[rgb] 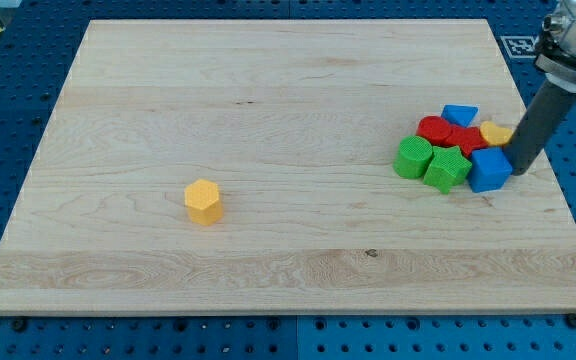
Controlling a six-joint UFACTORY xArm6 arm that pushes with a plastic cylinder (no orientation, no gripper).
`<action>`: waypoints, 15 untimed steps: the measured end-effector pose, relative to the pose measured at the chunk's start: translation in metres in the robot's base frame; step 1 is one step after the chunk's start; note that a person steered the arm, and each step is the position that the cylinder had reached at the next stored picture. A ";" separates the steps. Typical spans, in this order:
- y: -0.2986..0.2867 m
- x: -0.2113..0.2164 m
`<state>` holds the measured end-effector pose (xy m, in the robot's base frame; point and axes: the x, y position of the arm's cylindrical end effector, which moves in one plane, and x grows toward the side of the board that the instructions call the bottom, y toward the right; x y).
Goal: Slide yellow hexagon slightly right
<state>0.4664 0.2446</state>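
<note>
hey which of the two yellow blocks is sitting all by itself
The yellow hexagon, alone toward the view's left. The other yellow block is packed into the cluster at the view's right, beside my tip.

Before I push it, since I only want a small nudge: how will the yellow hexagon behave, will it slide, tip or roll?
The yellow hexagon looks squat and flat-bottomed, so it should probably slide, not tip or roll. The wooden board looks smooth, and nothing stands near it, so a light push may carry it far. My tip is far off at the view's right, beside the blue block.

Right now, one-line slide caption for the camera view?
Yellow hexagon sits alone left of centre on the board; my tip rests far right, beside the clustered blocks.
</note>
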 end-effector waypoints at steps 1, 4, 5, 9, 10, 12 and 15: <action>0.001 0.000; 0.031 0.095; -0.004 0.115; -0.015 0.115; -0.019 0.115; -0.019 0.115; -0.106 0.113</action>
<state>0.5795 0.1391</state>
